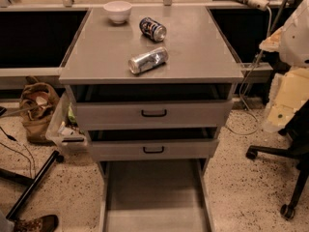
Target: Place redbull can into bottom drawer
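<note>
The redbull can (148, 60), slim and silver with faint bluish marks, lies on its side near the front middle of the grey cabinet top (203, 57). The bottom drawer (154, 197) is pulled out below the cabinet, a wide shallow grey tray with nothing in it. My arm's pale white and cream body stands at the right edge of the view, and my gripper (274, 116) hangs there beside the cabinet, to the right of the upper drawers and well away from the can. It holds nothing that I can see.
A shorter dark blue can (153, 29) lies behind the silver one, and a white bowl (118, 11) stands at the back left. Two upper drawers (153, 113) with black handles stand slightly ajar. An office chair base (289, 178) is on the right; a bag (37, 105) and a bin are on the left.
</note>
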Robot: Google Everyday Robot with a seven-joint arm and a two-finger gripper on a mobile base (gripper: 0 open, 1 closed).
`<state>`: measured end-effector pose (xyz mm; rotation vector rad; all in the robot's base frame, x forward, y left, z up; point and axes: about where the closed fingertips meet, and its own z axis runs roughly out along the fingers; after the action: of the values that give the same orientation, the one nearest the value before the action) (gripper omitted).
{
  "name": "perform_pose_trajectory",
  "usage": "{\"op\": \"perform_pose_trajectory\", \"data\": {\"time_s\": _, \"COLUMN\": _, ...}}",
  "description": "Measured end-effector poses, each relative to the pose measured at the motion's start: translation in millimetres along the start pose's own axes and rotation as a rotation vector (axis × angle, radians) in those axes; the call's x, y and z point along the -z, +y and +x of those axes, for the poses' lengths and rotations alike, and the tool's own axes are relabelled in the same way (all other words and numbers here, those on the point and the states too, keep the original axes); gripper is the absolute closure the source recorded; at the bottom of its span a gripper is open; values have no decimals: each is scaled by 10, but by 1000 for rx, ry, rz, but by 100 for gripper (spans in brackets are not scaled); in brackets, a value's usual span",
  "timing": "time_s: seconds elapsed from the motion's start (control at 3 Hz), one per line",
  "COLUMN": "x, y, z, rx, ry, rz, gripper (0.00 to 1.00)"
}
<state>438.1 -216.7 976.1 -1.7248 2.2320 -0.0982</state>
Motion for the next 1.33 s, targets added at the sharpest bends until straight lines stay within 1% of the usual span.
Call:
{"op": "perform_pose_trajectory", "data": {"time_s": 0.33, "x": -18, "y": -69, "z": -2, "rx": -8, "ry": -5, "rz": 9, "gripper": 0}}
{"op": "perform_pose_trajectory", "data": {"time_s": 0.67, "x": -188, "y": -440, "z": -80, "rx": 17, "ry": -26, "rz": 16, "gripper": 0}}
{"op": "perform_pose_trajectory", "data": {"time_s": 1.0, "x": -456, "y": -924, "z": -263, "rx": 56, "ry": -55, "rz": 21, "gripper": 0}}
{"op": "perform_pose_trajectory", "data": {"time_s": 1.33, "x": -875, "y": -1378, "z": -416, "rx": 88, "ry": -153, "rz": -11, "gripper": 0}}
